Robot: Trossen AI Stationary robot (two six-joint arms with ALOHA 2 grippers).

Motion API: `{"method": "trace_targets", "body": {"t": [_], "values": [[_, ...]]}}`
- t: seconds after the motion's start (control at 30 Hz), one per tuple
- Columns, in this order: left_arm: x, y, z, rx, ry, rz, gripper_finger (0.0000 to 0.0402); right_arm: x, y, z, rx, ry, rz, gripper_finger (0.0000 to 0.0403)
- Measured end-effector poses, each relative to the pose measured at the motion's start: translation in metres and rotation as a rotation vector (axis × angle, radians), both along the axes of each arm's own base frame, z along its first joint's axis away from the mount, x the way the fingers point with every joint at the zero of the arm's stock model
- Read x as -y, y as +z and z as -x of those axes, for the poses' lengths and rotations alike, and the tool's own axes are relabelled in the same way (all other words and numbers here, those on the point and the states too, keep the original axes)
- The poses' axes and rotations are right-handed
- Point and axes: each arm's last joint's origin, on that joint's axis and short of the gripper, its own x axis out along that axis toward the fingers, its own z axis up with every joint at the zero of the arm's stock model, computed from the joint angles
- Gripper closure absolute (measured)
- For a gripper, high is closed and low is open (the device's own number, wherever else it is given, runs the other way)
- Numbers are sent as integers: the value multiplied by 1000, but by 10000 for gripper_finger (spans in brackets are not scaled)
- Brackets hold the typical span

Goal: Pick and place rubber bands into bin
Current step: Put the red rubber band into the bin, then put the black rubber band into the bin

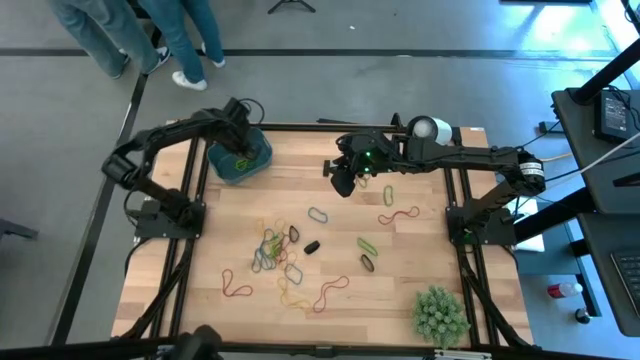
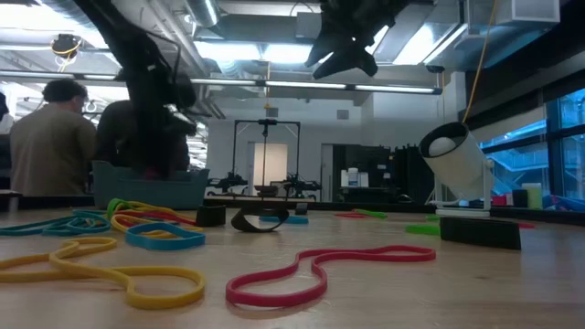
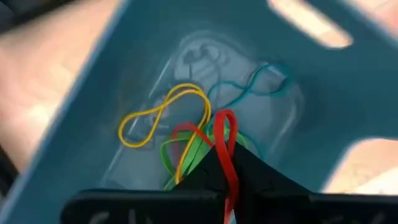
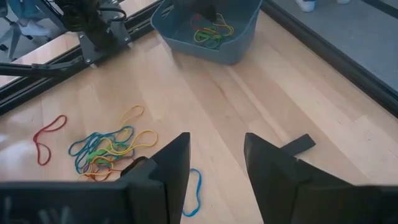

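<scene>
Left claw point(image 3: 217, 168) inside bin point(image 1: 240, 158), pinching red band point(image 3: 225, 146); left wrist view alone shows this. Right claw point(image 4: 216, 163) spread above surface point(image 1: 330, 200); spiky plant point(image 1: 440, 315) well apart.

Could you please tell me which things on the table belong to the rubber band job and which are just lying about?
Job: rubber bands on the table, some already in the bin; the bin; left gripper shut on a red band; right gripper open.
Lying about: spiky green ball; white lamp.
</scene>
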Motion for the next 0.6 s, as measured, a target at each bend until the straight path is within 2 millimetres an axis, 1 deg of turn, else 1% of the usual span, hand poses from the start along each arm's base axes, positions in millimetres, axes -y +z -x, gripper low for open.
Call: {"method": "trace_targets", "body": {"t": [0.17,0.33,0.47,0.6], "values": [[-2,-16,-5,-43,-11,53,360,0,0,0,-5,1,0,248],[-2,-18,-7,-49,-2,64,312,0,-3,2,-36,5,0,248],[0,-12,-5,-31,21,46,280,-1,-5,4,-82,38,30,248],[5,7,-2,27,78,-5,264,-2,-9,9,-155,84,68,255]]}}
